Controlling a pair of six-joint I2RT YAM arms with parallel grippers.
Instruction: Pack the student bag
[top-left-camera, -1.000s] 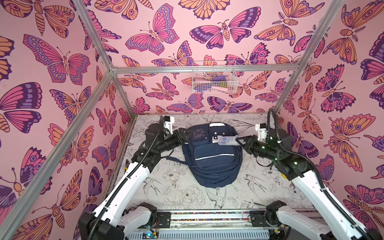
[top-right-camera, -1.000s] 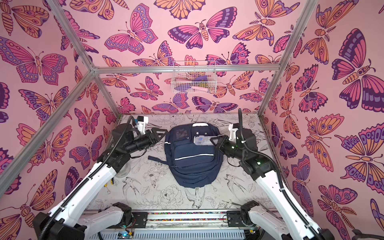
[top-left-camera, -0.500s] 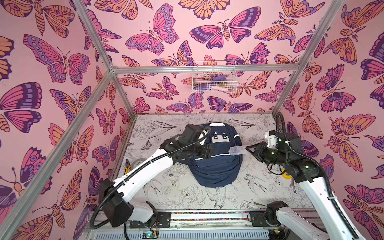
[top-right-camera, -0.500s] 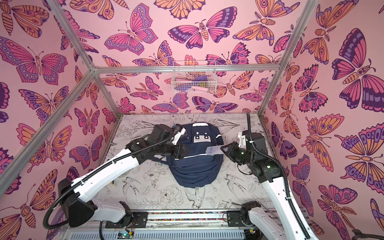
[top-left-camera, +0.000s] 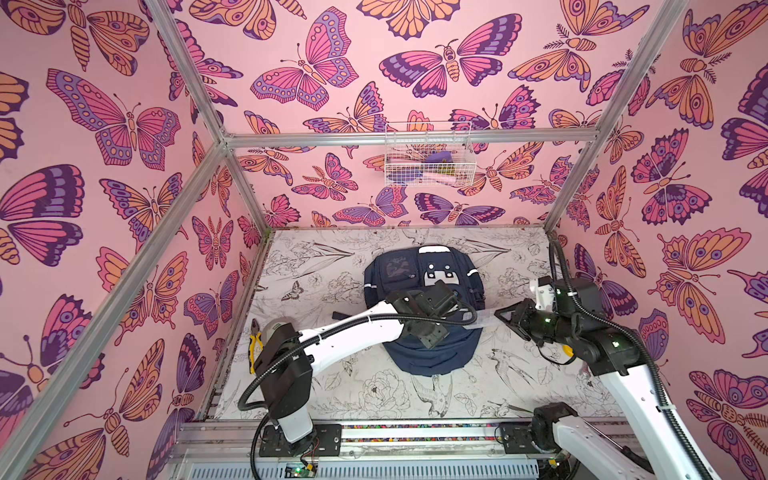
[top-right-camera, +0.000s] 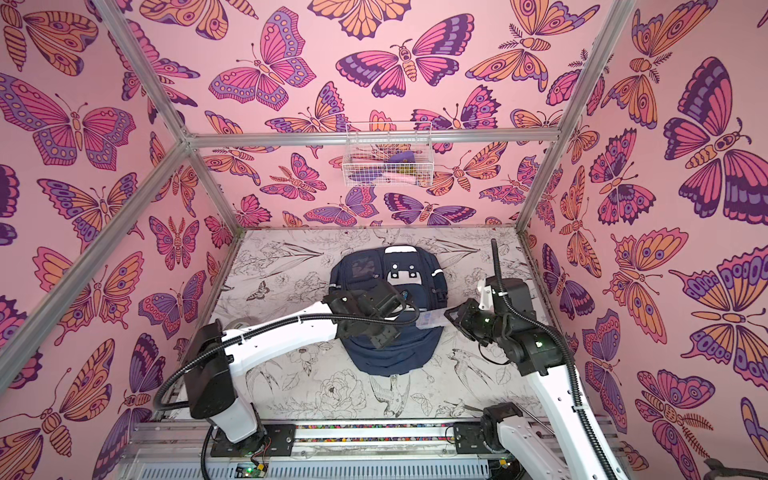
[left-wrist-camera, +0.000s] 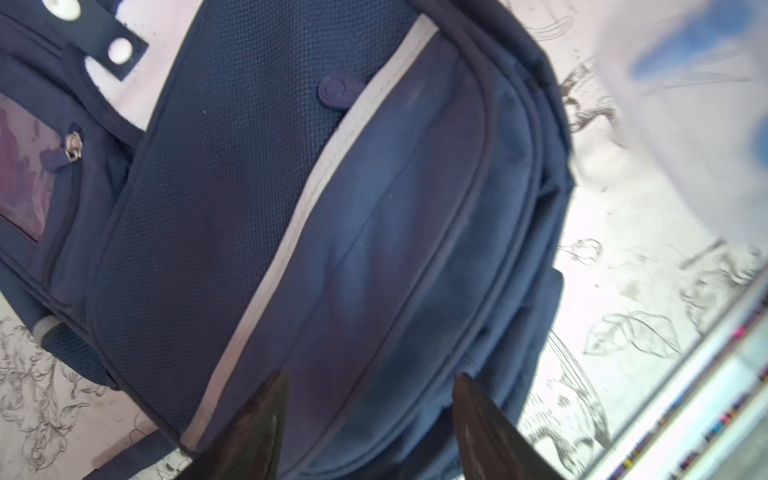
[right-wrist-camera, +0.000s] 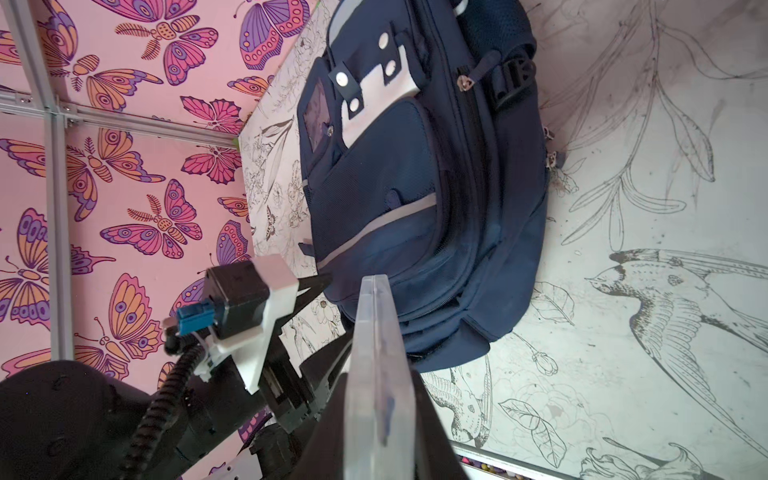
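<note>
The student bag (top-left-camera: 397, 272) (top-right-camera: 363, 270) lies flat on the table's middle, navy with a white patch, front pockets up. My left gripper (top-left-camera: 436, 328) (top-right-camera: 386, 328) reaches across over its lower half. In the left wrist view that gripper (left-wrist-camera: 372, 376) stands open above the bag's (left-wrist-camera: 374, 232) front pocket, nothing between its fingers. My right gripper (top-left-camera: 505, 316) (top-right-camera: 453, 316) (right-wrist-camera: 380, 374) hovers at the bag's (right-wrist-camera: 415, 187) right side, shut on a flat clear plastic case (top-left-camera: 482, 321) (top-right-camera: 430, 321) (right-wrist-camera: 376, 324) that points toward the left gripper (right-wrist-camera: 328, 316).
A white wire basket (top-left-camera: 428, 156) (top-right-camera: 388, 156) holding several items hangs on the back wall. Yellow-handled pliers (top-left-camera: 254, 343) and a grey tape roll (top-right-camera: 241, 322) lie at the table's left edge. Something small and yellow (top-left-camera: 567, 351) lies under the right arm. Metal frame posts stand at the corners.
The left arm has swung from the bag's left side to reach over its lower half. The right gripper has drawn back to the right with the clear case.
</note>
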